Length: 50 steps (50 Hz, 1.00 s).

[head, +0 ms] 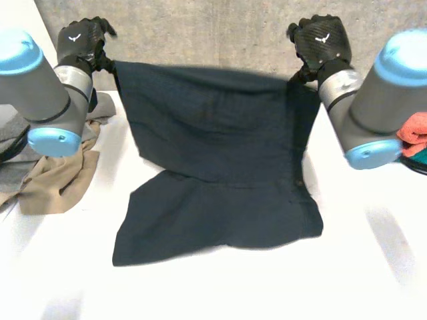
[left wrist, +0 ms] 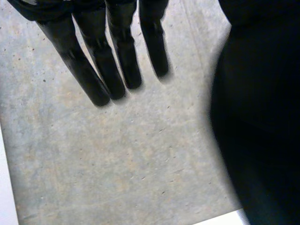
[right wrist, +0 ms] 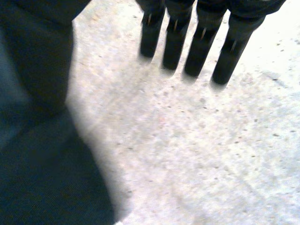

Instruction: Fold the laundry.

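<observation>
The dark blue cloth [head: 220, 167] is half raised: its far edge is stretched in the air between the two hands, while its near half lies spread on the white counter [head: 373, 267]. The left hand [head: 80, 41] has the cloth's far left corner and the right hand [head: 321, 40] its far right corner. In each wrist view the fingers [left wrist: 93, 79] [right wrist: 197, 51] run straight and the cloth [left wrist: 262, 117] [right wrist: 37, 140] hangs just beside them at the thumb side, so each corner looks pinched against the thumb, not wrapped in a fist. Behind the cloth stands a grey concrete wall [head: 200, 27]. To the cloth's left lies a crumpled beige garment [head: 57, 180], and well off to the cloth's right a coral cloth [head: 415, 130] sits at the counter's edge.

This looks like the cloth being shaken out and spread flat, not yet folded. The next move likely calls for laying the far edge down at the far side, then letting go and moving both hands to the near corners
</observation>
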Tool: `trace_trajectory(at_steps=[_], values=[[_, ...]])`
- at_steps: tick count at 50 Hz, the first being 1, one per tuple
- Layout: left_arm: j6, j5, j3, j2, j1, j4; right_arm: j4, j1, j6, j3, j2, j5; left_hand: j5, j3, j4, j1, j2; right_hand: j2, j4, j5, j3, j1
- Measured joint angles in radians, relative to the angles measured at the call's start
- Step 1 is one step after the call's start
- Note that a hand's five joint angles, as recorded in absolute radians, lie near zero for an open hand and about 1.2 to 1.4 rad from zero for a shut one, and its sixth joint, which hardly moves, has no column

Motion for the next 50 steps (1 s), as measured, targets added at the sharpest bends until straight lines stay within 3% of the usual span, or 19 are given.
trace_trajectory(at_steps=[1,2,4,10,22,29,33,36,40,44,50], values=[[0.004,-0.003,0.008,-0.013,0.002,0.012,-0.038,0.0,-0.007,-0.004,0.024,0.008,-0.083,-0.103,-0.084,-0.095,-0.105,-0.11,-0.137,-0.122,-0.114,-0.102],[0.01,-0.006,0.017,-0.024,0.004,0.025,-0.079,-0.001,-0.014,-0.01,0.051,0.017,-0.312,-0.304,-0.315,-0.279,-0.311,-0.197,-0.226,-0.222,-0.205,-0.176],[0.018,-0.011,0.024,-0.024,0.008,0.035,-0.107,-0.005,-0.019,-0.014,0.073,0.026,-0.393,-0.397,-0.407,-0.303,-0.405,-0.233,-0.278,-0.273,-0.26,-0.193],[0.073,-0.014,-0.025,0.068,0.018,0.035,0.013,-0.023,0.006,0.015,0.009,0.028,-0.403,-0.402,-0.412,-0.303,-0.412,-0.233,-0.282,-0.274,-0.262,-0.193],[0.457,0.009,-0.542,0.421,-0.023,0.09,0.486,-0.062,-0.119,0.309,-0.33,-0.052,-0.403,-0.402,-0.412,-0.303,-0.412,-0.233,-0.282,-0.274,-0.262,-0.193],[0.601,0.018,-0.725,0.429,0.007,0.165,0.52,-0.076,-0.184,0.535,-0.443,-0.133,-0.403,-0.402,-0.412,-0.303,-0.412,-0.233,-0.282,-0.274,-0.262,-0.193],[0.603,0.004,-0.809,0.455,0.0,0.101,0.503,-0.081,-0.198,0.616,-0.464,-0.153,-0.403,-0.402,-0.412,-0.303,-0.412,-0.197,-0.249,-0.233,-0.224,-0.173],[0.564,-0.002,-0.912,0.526,-0.026,0.0,0.487,-0.091,-0.223,0.696,-0.471,-0.176,-0.353,-0.346,-0.339,-0.211,-0.343,0.055,-0.005,0.009,0.022,0.089],[0.489,0.006,-1.044,0.636,-0.073,-0.133,0.463,-0.106,-0.269,0.778,-0.466,-0.225,-0.168,-0.161,-0.154,-0.018,-0.155,0.187,0.133,0.142,0.162,0.218],[0.405,0.035,-1.155,0.721,-0.111,-0.231,0.418,-0.122,-0.321,0.842,-0.444,-0.3,-0.078,-0.069,-0.06,0.066,-0.068,0.193,0.15,0.159,0.177,0.228],[0.307,0.088,-1.257,0.761,-0.132,-0.294,0.312,-0.136,-0.352,0.891,-0.388,-0.384,-0.148,-0.118,-0.124,0.0,-0.124,0.14,0.091,0.08,0.113,0.178]])
